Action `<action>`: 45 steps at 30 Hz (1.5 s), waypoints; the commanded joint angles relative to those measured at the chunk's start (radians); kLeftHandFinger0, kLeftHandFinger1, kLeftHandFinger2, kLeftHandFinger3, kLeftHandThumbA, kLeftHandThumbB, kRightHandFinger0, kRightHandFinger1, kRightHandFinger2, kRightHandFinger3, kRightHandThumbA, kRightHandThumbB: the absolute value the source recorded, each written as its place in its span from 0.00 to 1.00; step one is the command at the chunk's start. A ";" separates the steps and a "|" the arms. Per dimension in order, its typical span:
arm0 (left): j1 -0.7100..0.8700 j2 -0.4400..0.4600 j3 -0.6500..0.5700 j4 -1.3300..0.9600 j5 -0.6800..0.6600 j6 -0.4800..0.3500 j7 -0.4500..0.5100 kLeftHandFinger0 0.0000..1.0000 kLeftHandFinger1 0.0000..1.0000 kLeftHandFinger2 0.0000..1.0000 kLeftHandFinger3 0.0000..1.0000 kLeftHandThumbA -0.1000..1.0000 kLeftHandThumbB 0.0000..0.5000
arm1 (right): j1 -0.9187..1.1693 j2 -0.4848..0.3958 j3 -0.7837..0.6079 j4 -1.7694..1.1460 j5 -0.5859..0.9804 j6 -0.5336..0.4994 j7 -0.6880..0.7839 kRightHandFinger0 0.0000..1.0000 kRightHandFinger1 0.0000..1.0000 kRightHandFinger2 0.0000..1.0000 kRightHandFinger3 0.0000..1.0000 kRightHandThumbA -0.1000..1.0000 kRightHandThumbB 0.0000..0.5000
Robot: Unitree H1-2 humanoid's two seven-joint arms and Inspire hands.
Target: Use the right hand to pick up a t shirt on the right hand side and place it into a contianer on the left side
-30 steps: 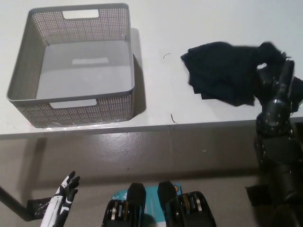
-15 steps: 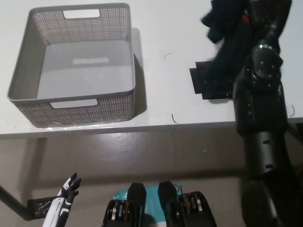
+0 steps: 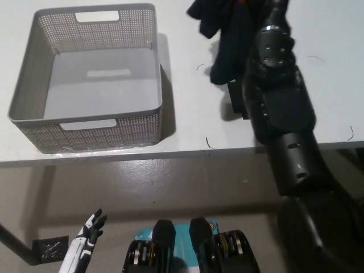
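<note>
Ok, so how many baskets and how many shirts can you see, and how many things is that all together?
Basket, grey, nothing inside: 1
T-shirt, black, hanging up by the right arm: 1
Total: 2

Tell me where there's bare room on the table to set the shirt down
The basket is empty inside, the biggest free patch. Bare table also lies between the basket's right wall and the black right arm. It's crowded top right, where the right robot hand holds the dark shirt. The left robot hand rests low, below the table.
</note>
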 commanded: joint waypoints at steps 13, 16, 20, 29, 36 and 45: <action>-0.022 -0.021 -0.064 -0.022 0.019 -0.010 -0.012 1.00 0.93 0.94 1.00 0.95 0.67 | -0.287 0.143 0.101 0.351 -0.008 -0.086 0.019 0.00 0.17 0.56 0.52 0.00 0.28; -0.024 -0.021 -0.072 -0.025 0.033 -0.007 -0.009 0.99 0.92 0.96 1.00 0.96 0.65 | -0.304 0.170 0.123 0.390 -0.010 -0.116 0.030 0.00 0.19 0.55 0.49 0.00 0.31; -0.026 -0.015 -0.072 -0.023 0.025 -0.013 -0.009 1.00 0.92 0.94 1.00 0.94 0.62 | -0.339 0.196 0.166 0.429 -0.022 -0.098 0.071 0.00 0.27 0.60 0.55 0.00 0.27; -0.005 -0.008 -0.068 -0.024 0.041 -0.016 0.001 1.00 0.90 0.92 1.00 0.97 0.60 | -0.364 0.165 0.253 0.453 0.020 0.106 0.516 1.00 1.00 1.00 1.00 0.51 1.00; -0.005 -0.011 -0.066 -0.014 0.034 -0.021 0.002 0.96 0.89 0.91 1.00 0.95 0.61 | -0.327 0.155 0.248 0.428 0.035 0.092 0.579 1.00 1.00 1.00 1.00 0.58 1.00; 0.005 -0.007 -0.073 -0.019 0.048 -0.018 0.001 0.99 0.89 0.91 1.00 0.97 0.60 | -0.304 0.162 0.271 0.396 0.012 0.072 0.616 1.00 1.00 1.00 1.00 0.64 0.94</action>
